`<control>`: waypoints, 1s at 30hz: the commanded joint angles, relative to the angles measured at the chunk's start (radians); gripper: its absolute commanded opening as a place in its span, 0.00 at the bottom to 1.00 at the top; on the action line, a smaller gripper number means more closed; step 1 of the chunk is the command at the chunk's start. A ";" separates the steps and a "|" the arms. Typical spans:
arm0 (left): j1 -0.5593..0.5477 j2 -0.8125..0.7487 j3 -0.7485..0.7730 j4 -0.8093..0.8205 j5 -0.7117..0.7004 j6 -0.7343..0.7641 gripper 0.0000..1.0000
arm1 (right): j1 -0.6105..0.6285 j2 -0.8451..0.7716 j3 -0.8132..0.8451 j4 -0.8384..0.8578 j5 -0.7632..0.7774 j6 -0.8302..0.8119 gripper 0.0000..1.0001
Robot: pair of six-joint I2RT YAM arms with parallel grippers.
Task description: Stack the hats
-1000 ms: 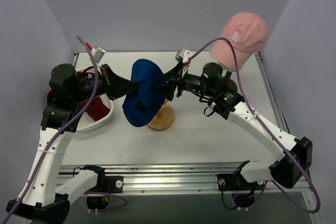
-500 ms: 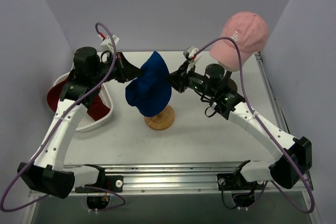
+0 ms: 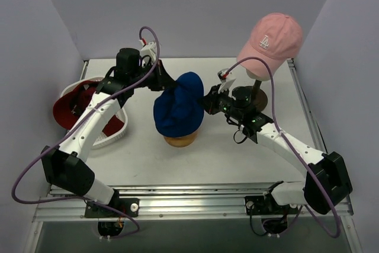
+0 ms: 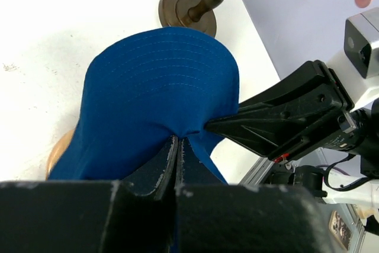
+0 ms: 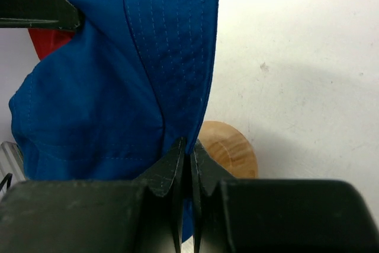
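Observation:
The blue bucket hat (image 3: 179,112) hangs over the wooden stand (image 3: 181,140) at the table's middle. My left gripper (image 3: 169,89) is shut on its far left brim; the left wrist view shows the jaws pinching blue fabric (image 4: 160,99). My right gripper (image 3: 205,102) is shut on its right brim; the right wrist view shows the blue hat (image 5: 106,99) above the wooden stand (image 5: 228,149). The pink LA cap (image 3: 271,41) sits on the cream mannequin head at the back right. A dark red hat (image 3: 74,102) lies in the white mesh basket (image 3: 109,137) at the left.
The mannequin's stem and round brown base (image 4: 186,9) stand to the right of the blue hat. The basket is at the table's left edge. Purple cables arc over both arms. A metal rail (image 3: 195,197) runs along the near edge.
Both grippers moved the blue hat back, right and down, so it now drapes over the wooden stand. The left arm swung further toward the back centre.

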 commanded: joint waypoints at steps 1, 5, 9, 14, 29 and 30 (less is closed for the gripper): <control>-0.004 0.001 0.066 0.053 -0.028 0.022 0.07 | -0.007 -0.060 -0.049 0.091 0.033 0.046 0.00; -0.020 -0.022 0.038 0.059 -0.054 0.031 0.32 | -0.007 -0.104 -0.170 0.167 0.038 0.075 0.00; -0.018 -0.069 0.007 0.042 -0.175 0.036 0.51 | -0.015 -0.097 -0.184 0.157 0.061 0.089 0.00; -0.014 -0.085 0.017 -0.028 -0.292 0.051 0.63 | -0.019 -0.061 -0.185 0.173 0.069 0.113 0.00; -0.005 -0.124 -0.134 0.015 -0.309 0.045 0.65 | -0.073 0.112 -0.175 0.208 0.072 0.187 0.00; -0.005 -0.129 -0.149 0.027 -0.303 0.041 0.65 | -0.073 0.112 -0.175 0.216 0.070 0.191 0.00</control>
